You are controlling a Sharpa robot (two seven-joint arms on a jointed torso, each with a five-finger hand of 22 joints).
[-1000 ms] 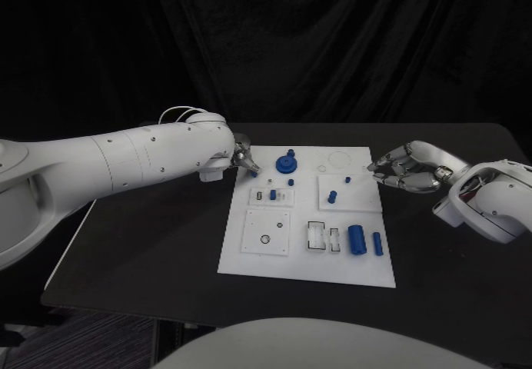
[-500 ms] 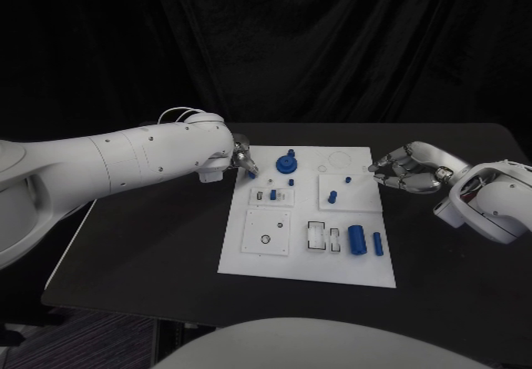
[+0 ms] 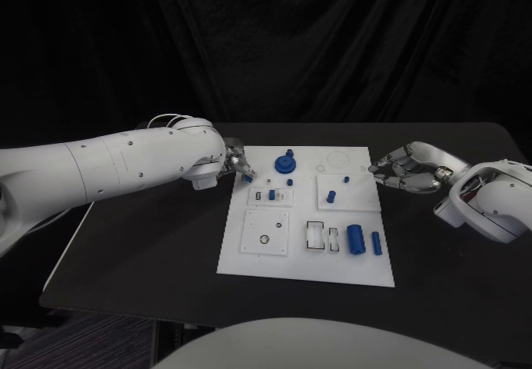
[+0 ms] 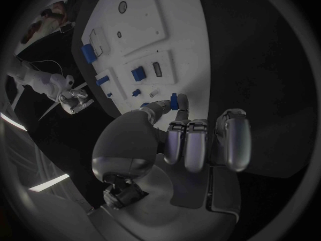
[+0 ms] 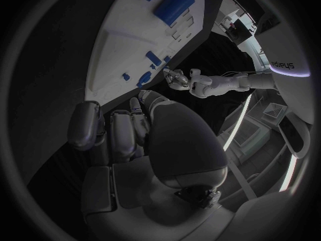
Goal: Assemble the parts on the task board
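The task board (image 3: 313, 269) lies flat in the middle of the black tabletop (image 3: 144, 246), its long sides running toward the far edge. On it, a round blue part with a knob (image 3: 286, 163) stands near the board's far left corner, a large blue cylinder (image 3: 357, 237) and a slimmer blue bar (image 3: 377, 243) lie side by side near the board's right edge, and smaller blue pieces (image 3: 333, 197) sit in the raised white blocks across its middle.

The left hand (image 3: 237, 160) hovers at the board's far left corner. In the left wrist view a small blue part (image 4: 174, 101) is pinched between its thumb and a fingertip, while the other fingers (image 4: 195, 144) are curled in beside it.

The right hand (image 3: 406, 171) hangs just off the board's right edge, near its far corner. Its fingers (image 5: 120, 131) are curled in toward the palm, and I see nothing held in them.
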